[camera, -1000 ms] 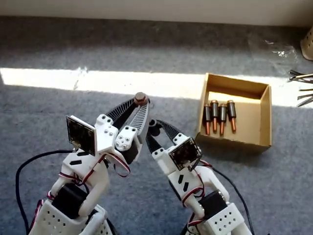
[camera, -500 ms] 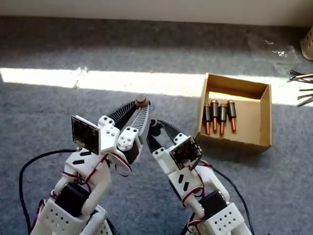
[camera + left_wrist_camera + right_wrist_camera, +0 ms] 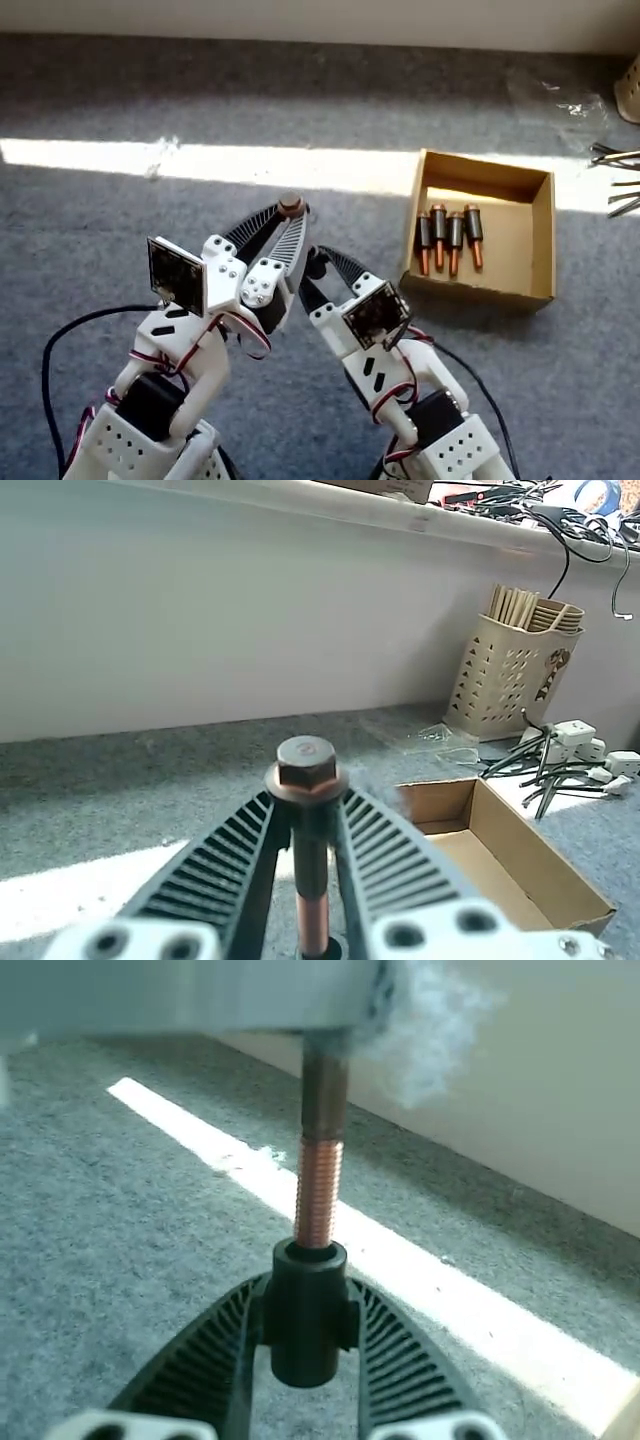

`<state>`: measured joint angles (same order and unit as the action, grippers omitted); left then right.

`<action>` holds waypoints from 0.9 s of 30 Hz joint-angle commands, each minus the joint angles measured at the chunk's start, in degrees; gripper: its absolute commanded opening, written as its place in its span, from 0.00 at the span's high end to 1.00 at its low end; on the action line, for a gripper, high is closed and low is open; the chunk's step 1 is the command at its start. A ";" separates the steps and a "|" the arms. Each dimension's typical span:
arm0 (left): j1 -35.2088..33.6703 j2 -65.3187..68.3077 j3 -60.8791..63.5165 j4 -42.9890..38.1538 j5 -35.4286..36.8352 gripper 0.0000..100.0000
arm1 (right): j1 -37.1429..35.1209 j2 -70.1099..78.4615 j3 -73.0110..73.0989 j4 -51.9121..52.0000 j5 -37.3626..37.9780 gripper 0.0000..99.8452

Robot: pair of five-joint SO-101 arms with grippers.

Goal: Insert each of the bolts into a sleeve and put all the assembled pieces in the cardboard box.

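Note:
My left gripper [image 3: 305, 810] is shut on a copper bolt [image 3: 308, 825], held upright with its hex head [image 3: 290, 205] above the fingertips. My right gripper [image 3: 305, 1335] is shut on a black sleeve [image 3: 304, 1310] just below, and the bolt's threaded end [image 3: 317, 1195] enters the sleeve's top. In the high view both grippers meet near the middle of the carpet, left gripper [image 3: 283, 222] over right gripper [image 3: 318, 268]. The cardboard box [image 3: 540, 240] to the right holds several assembled pieces [image 3: 448, 238] lying side by side.
Grey carpet [image 3: 120, 230] with a bright sunlit strip across it. A perforated beige holder [image 3: 505, 670] and cables stand behind the box by the wall. Black cables with white plugs lie at the right edge. A black cable [image 3: 60, 340] runs by the left arm's base.
The left arm has lowered slightly toward the right gripper, bringing the bolt down into the sleeve. The right arm has hardly moved.

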<state>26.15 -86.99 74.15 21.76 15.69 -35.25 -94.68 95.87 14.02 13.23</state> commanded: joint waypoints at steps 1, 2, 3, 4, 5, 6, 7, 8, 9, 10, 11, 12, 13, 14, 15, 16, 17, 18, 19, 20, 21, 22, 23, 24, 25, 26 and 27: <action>0.22 -0.92 -0.66 -1.32 -1.32 0.99 | -0.66 -0.66 8.84 -1.98 2.11 1.00; 0.66 -0.92 -0.66 -1.32 -0.88 0.99 | -0.66 -0.66 8.84 -2.86 2.11 1.00; 1.01 -1.01 -0.66 -1.32 0.00 0.99 | -0.57 -0.66 8.92 -3.38 2.11 1.00; 1.45 -1.01 -0.66 -1.23 0.70 0.99 | -0.57 -0.66 8.92 -3.38 2.11 1.00; 1.71 -1.01 -0.66 -1.23 0.88 0.99 | -0.48 -0.66 8.92 -3.47 2.11 1.00; 1.89 -1.01 -0.66 -1.23 0.88 0.99 | -0.48 -0.66 8.92 -3.47 2.11 1.00; 1.89 -1.01 -0.66 -1.23 0.97 0.99 | -0.48 -0.66 8.92 -3.38 2.11 1.00; 1.89 -1.01 -0.66 -1.14 0.97 0.99 | -0.48 -0.66 8.92 -3.38 2.11 1.00; 1.80 -1.01 -0.66 -0.62 0.97 0.99 | -0.48 -0.66 8.92 -3.30 2.11 1.00; 1.89 -1.01 -0.75 0.18 0.97 0.99 | -0.48 -0.66 8.92 -3.30 2.11 1.00; 1.89 -1.01 -0.75 0.70 0.97 0.99 | -0.48 -0.66 8.92 -3.30 2.11 1.00; 1.89 -1.01 -0.75 0.97 1.05 0.99 | -0.48 -0.66 8.92 -3.38 2.11 1.00; 1.89 -1.01 -0.75 0.97 1.05 0.99 | -0.48 -0.66 8.92 -3.38 2.11 1.00; 1.89 -1.01 -0.75 0.97 1.05 0.99 | -0.48 -0.66 8.92 -3.47 2.11 1.00; 1.98 -1.01 -0.75 0.97 1.05 0.99 | -0.48 -0.66 8.92 -3.47 2.11 1.00; 1.98 -1.01 -0.66 0.97 1.05 0.99 | -0.48 -0.66 8.92 -3.47 2.11 1.00; 1.98 -1.01 -0.57 0.97 1.05 0.99 | -0.48 -0.66 8.92 -3.56 2.11 1.00; 1.98 -1.01 -0.57 1.05 1.05 0.99 | -0.48 -0.66 8.84 -3.56 2.11 1.00; 1.98 -1.01 -0.57 1.05 1.05 0.99 | -0.48 -0.66 8.84 -3.56 2.11 1.00; 1.98 -1.01 -0.48 1.05 1.05 0.99 | -0.48 -0.66 8.84 -3.56 2.11 1.00; 1.98 -1.01 -0.40 1.05 1.05 0.99 | -0.48 -0.66 8.84 -3.56 2.11 1.00; 1.98 -1.01 -0.22 1.14 1.05 0.99 | -0.48 -0.66 8.84 -3.56 2.11 1.00; 1.98 -1.01 -0.22 1.67 1.05 0.99 | -0.48 -0.66 8.84 -3.56 2.11 1.00; 1.98 -1.01 -0.22 2.55 1.05 0.99 | -0.48 -0.66 8.75 -3.56 2.11 1.00; 1.98 -1.01 -0.22 3.52 1.05 0.99 | -0.48 -0.66 8.75 -3.56 2.11 1.00; 1.98 -1.01 -0.13 4.66 1.05 0.99 | -0.40 -0.66 8.75 -3.56 2.11 1.00; 1.71 -1.01 -0.13 5.98 1.05 0.99 | -0.40 -0.66 8.75 -3.56 2.11 1.00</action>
<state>27.30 -86.99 74.15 24.48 15.69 -35.52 -94.68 95.87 12.70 14.64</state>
